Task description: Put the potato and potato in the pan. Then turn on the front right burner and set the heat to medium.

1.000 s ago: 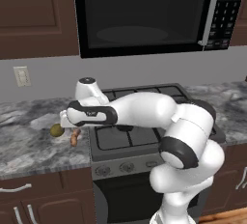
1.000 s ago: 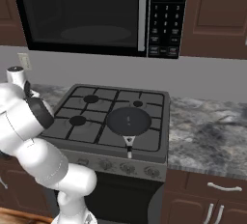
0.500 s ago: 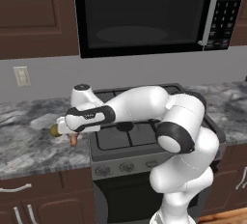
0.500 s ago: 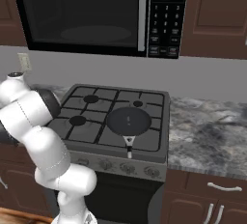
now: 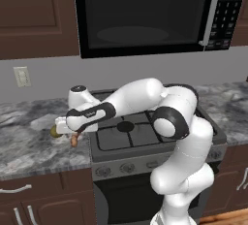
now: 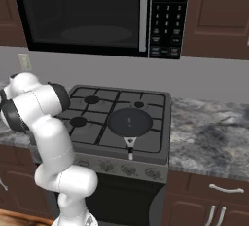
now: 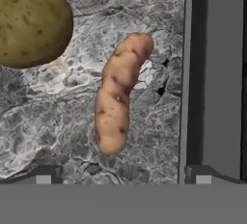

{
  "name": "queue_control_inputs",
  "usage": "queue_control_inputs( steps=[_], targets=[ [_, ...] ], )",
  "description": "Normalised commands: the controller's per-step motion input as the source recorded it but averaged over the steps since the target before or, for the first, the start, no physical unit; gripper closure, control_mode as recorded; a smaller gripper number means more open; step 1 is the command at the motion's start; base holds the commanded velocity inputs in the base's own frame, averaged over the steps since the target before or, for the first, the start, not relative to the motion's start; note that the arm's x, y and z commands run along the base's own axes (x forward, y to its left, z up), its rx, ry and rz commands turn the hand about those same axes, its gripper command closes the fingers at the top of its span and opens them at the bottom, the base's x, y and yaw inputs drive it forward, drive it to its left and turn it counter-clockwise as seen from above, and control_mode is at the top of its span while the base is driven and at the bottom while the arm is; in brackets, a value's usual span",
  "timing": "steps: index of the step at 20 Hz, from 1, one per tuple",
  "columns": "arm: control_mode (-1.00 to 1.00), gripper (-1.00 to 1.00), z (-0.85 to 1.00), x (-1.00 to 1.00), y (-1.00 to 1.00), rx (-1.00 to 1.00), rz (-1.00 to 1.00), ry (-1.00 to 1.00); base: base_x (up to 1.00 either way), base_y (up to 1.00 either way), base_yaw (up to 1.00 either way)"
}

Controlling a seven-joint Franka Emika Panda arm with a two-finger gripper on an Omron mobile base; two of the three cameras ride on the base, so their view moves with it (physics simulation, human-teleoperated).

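Item: gripper, spread wide, nothing held. I had it hanging over the counter just left of the stove, fingertips straddling the piece below, presumably to close on it.

Item: elongated orange-brown potato, lying on the marbled counter just beside the stove's left edge, centred between the fingers, not touched.

Item: round olive-yellow potato, on the counter beside the long one, farther from the stove, apart from it.

Item: pan, on the stove's front right burner, empty, handle toward the knobs; I judged both loads still outstanding.
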Motion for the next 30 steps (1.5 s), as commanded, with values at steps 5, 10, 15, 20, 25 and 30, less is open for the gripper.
queue_control_inputs(
  steps=[5,10,15,20,25,30],
  targets=[
    [-1.00,-1.00,0.00,0.42,0.05,0.00,-0.07,0.08,0.00,0.00,0.00],
    [-1.00,-1.00,0.00,0.20,0.15,0.00,-0.04,0.06,0.00,0.00,0.00],
    [-1.00,-1.00,-0.07,0.01,0.14,0.00,-0.01,0.00,0.00,0.00,0.00],
    [-1.00,-1.00,-0.24,0.00,0.03,0.00,-0.01,0.00,0.00,0.00,0.00],
    [-1.00,-1.00,-0.35,0.00,-0.01,0.00,-0.02,0.00,0.00,0.00,0.00],
    [-1.00,-1.00,-0.44,0.00,0.00,0.00,-0.02,0.00,0.00,0.00,0.00]
  ],
)
